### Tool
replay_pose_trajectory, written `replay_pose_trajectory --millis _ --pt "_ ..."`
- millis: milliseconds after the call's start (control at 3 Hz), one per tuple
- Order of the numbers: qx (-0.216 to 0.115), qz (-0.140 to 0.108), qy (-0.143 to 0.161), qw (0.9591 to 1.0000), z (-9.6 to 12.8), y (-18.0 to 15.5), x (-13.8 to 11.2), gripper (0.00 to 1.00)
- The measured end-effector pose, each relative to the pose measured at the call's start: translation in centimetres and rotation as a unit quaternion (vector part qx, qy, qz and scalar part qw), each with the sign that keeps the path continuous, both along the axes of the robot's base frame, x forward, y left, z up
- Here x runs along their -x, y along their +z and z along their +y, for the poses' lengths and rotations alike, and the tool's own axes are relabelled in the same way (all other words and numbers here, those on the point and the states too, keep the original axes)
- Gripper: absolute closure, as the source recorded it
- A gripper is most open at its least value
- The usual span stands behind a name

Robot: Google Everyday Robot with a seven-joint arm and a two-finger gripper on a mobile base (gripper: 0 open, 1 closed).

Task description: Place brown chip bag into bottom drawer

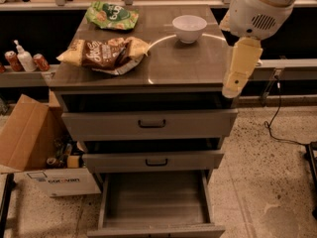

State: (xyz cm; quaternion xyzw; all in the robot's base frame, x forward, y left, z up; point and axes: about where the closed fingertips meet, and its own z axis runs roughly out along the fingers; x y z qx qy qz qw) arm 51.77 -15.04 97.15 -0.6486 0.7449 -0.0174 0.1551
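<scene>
The brown chip bag lies on the left part of the cabinet top, crinkled, with yellow ends and a silvery edge. The bottom drawer is pulled out at the base of the cabinet and its interior shows nothing inside. My gripper hangs from the white arm at the right front edge of the cabinet top, well to the right of the bag and holding nothing that I can see.
A green chip bag and a white bowl sit at the back of the top. The two upper drawers stand slightly out. A cardboard box and clutter are at the left. A cable runs on the floor at the right.
</scene>
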Motion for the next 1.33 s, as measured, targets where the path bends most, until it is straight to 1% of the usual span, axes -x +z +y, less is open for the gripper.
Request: replay_pose_trajectory --millis 333,667,1000,1333 --pt "0.018 -0.001 -0.004 0.9998 -0.8 0.2 -0.2 0.0" --pt "0.017 -0.005 -0.005 0.9998 -0.8 0.2 -0.3 0.0" --pt "0.0 -0.037 -0.015 0.9992 -0.8 0.9 -0.8 0.0" --pt "-0.033 -0.065 -0.006 0.9974 0.9 -0.3 -3.4 0.0"
